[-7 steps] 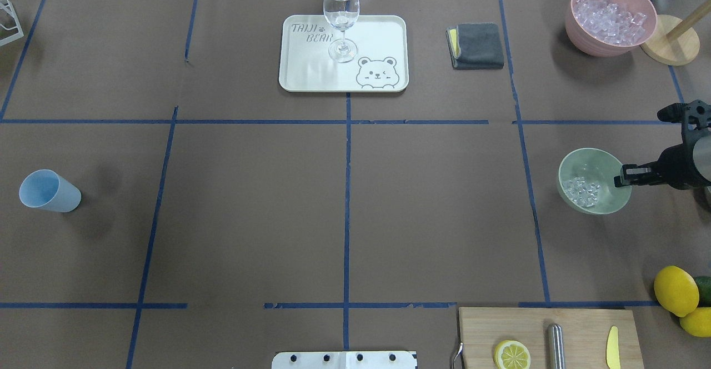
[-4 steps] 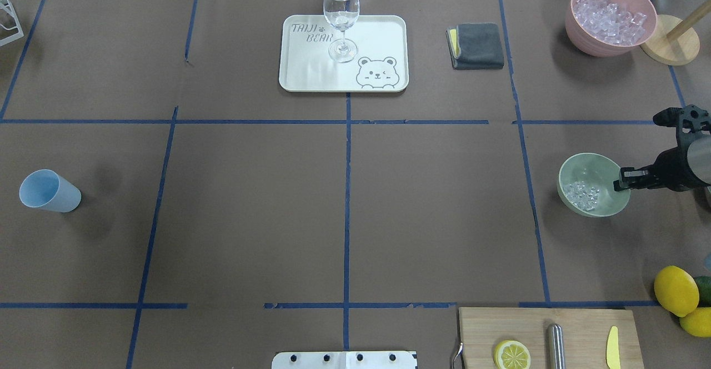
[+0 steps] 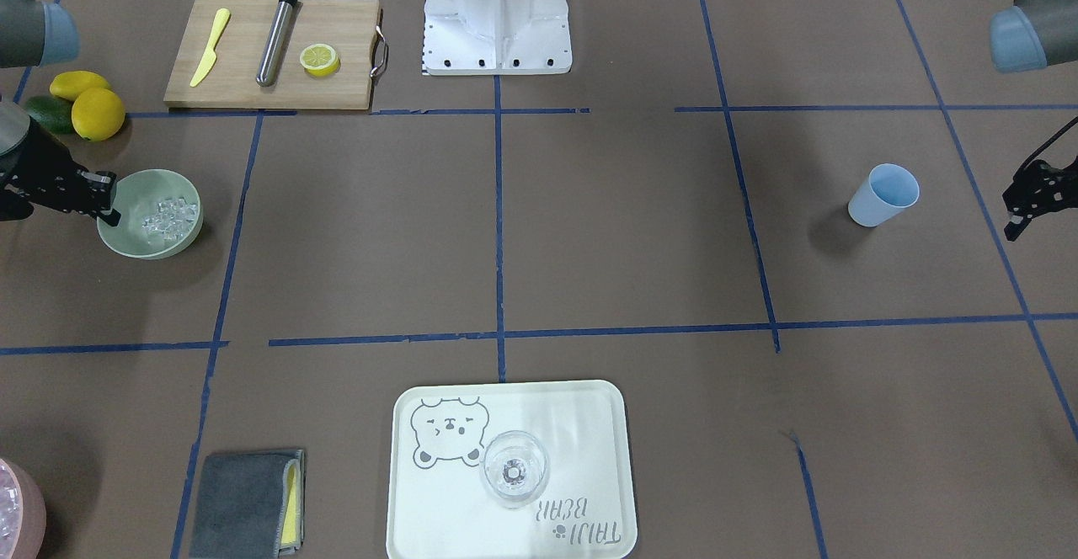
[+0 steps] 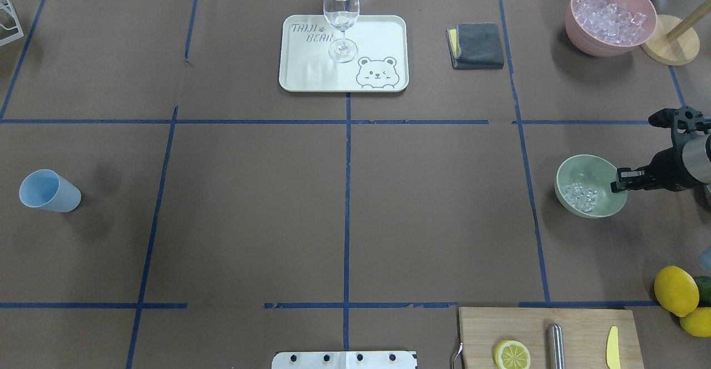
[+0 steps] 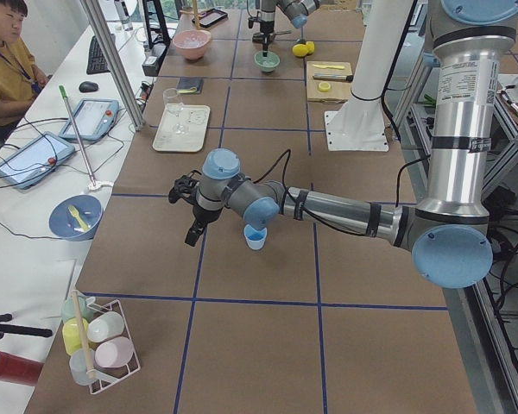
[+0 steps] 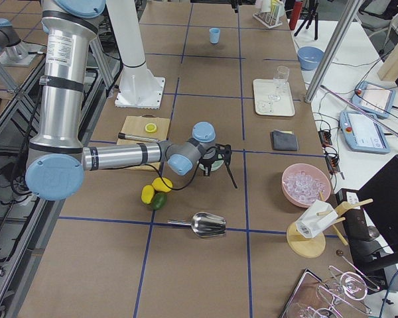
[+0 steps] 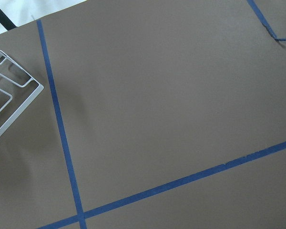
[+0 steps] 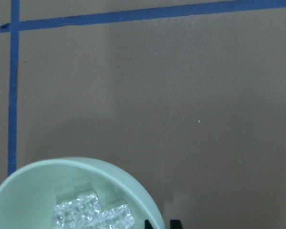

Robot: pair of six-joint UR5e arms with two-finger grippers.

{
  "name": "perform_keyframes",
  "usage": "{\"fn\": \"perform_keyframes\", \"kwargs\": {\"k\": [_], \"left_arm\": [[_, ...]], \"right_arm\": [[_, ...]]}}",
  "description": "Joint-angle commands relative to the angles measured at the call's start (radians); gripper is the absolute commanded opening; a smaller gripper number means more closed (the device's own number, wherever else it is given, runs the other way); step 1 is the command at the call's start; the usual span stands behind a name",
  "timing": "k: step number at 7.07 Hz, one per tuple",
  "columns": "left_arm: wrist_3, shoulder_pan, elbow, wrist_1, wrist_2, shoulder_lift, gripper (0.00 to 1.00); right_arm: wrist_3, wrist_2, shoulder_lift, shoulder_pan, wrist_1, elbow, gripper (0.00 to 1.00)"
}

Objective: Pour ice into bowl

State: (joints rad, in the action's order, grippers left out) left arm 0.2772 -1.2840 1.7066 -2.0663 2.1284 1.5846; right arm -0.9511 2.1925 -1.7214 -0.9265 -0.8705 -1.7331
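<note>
The pale sage-green bowl (image 4: 597, 170) sits at the table's right side, with a small heap of clear ice cubes (image 4: 579, 195) inside it. My right gripper (image 4: 621, 181) is shut on the bowl's right rim. In the front-facing view the bowl (image 3: 139, 243), its ice (image 3: 168, 214) and my right gripper (image 3: 105, 204) are at the left. The right wrist view shows the bowl (image 8: 38, 186) and ice (image 8: 93, 214) at the bottom, with the rim between the fingers. My left gripper (image 3: 1023, 205) hangs open and empty beyond the blue cup (image 3: 883, 194).
A pink bowl (image 4: 577, 33) full of ice stands at the back right beside a wooden stand (image 4: 669, 46). A grey cloth (image 4: 477, 45), a tray (image 4: 311, 74) with a wine glass (image 4: 341, 19), lemons (image 4: 675, 290) and a cutting board (image 4: 533, 324) surround the area.
The bowl, held by my right gripper, has come down and levelled, shifting slightly toward the front. The ice has settled in it. The left arm has not moved.
</note>
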Motion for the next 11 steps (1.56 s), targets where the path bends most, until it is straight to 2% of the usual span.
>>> {"fn": "perform_keyframes", "kwargs": {"k": [1,2,4,5,6,7,8,9,10,11], "left_arm": [[-0.001,0.000,-0.001,0.000,-0.002,0.000,1.00],[0.000,0.000,-0.005,0.000,-0.001,0.000,1.00],[-0.015,-0.002,-0.018,0.011,0.008,0.012,1.00],[-0.021,-0.017,-0.037,0.015,0.040,0.017,1.00],[-0.149,-0.100,-0.098,0.038,0.126,0.023,1.00],[-0.280,-0.198,-0.137,0.128,0.193,0.055,1.00],[-0.365,-0.236,-0.137,0.235,0.194,0.073,1.00],[-0.393,-0.280,-0.146,0.332,0.209,0.075,1.00],[-0.391,-0.291,-0.125,0.459,0.250,0.077,1.00],[-0.383,-0.291,-0.001,0.664,0.267,0.087,1.00]], "right_arm": [[0.009,0.038,0.000,-0.018,-0.005,-0.022,1.00],[0.015,0.137,-0.003,-0.114,-0.019,-0.026,1.00],[0.108,0.213,-0.004,-0.231,-0.024,-0.023,1.00],[0.200,0.213,-0.003,-0.295,-0.100,-0.028,1.00],[0.406,0.214,-0.001,-0.384,-0.237,-0.025,1.00],[0.621,0.214,0.032,-0.479,-0.433,-0.026,1.00],[0.785,0.207,0.069,-0.555,-0.599,-0.026,1.00],[0.848,0.201,0.095,-0.578,-0.680,-0.020,1.00],[0.844,0.207,0.106,-0.581,-0.685,-0.020,1.00],[0.835,0.205,0.112,-0.578,-0.683,-0.007,1.00]]}}
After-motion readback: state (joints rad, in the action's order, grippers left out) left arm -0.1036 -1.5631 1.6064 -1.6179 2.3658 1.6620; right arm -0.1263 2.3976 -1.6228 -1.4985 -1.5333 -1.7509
